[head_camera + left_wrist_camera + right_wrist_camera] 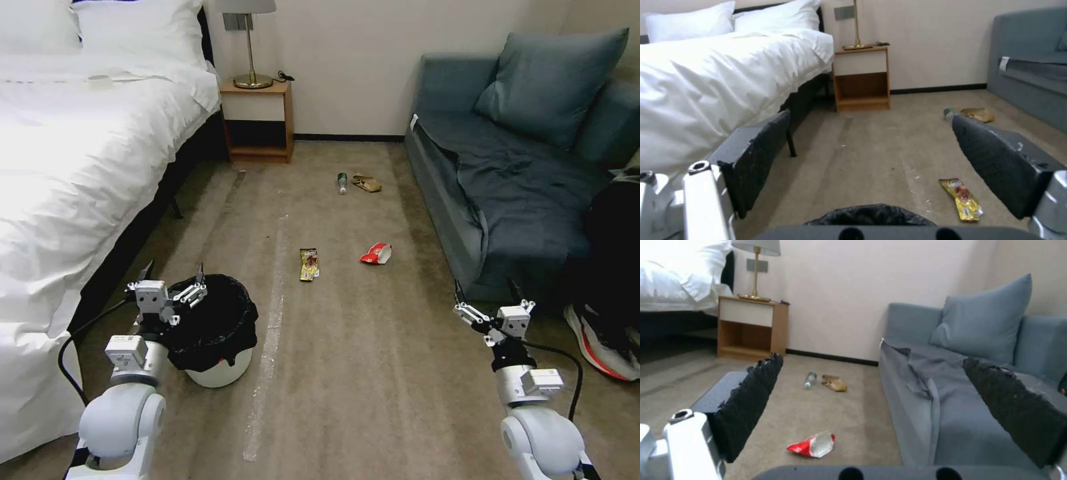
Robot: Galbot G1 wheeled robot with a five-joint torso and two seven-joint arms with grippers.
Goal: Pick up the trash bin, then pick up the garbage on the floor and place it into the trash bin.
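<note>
- Four litter items lie on the carpet, none collected: yellow wrapper (309,264), red wrapper (377,253), bottle (342,182) and brown paper (367,183), the last two just beside each other near the far wall.
- Bin (215,333) stands upright on the floor by the bed (80,167), black liner folded over its rim. It is not lifted.
- Left gripper (172,279) hangs well above the bin's rim on the bed side, jaws spread wide, holding nothing. From its wrist camera the liner edge (871,215) sits below and between the pads.
- Right gripper (485,297) is raised near the sofa (507,193), jaws wide, empty, well apart from all litter.
- Step in hand, as judged: the grasp on the bin rim, not yet closed.
- Risk: pads close on loose liner alone; the bag would slip off the rim and the bin stay down or tip.
- Risk: a one-sided rim grip lets the bin swing and tilt when lifted.
- Risk: a shoe (603,347) lies by the sofa and could be mistaken for litter.
</note>
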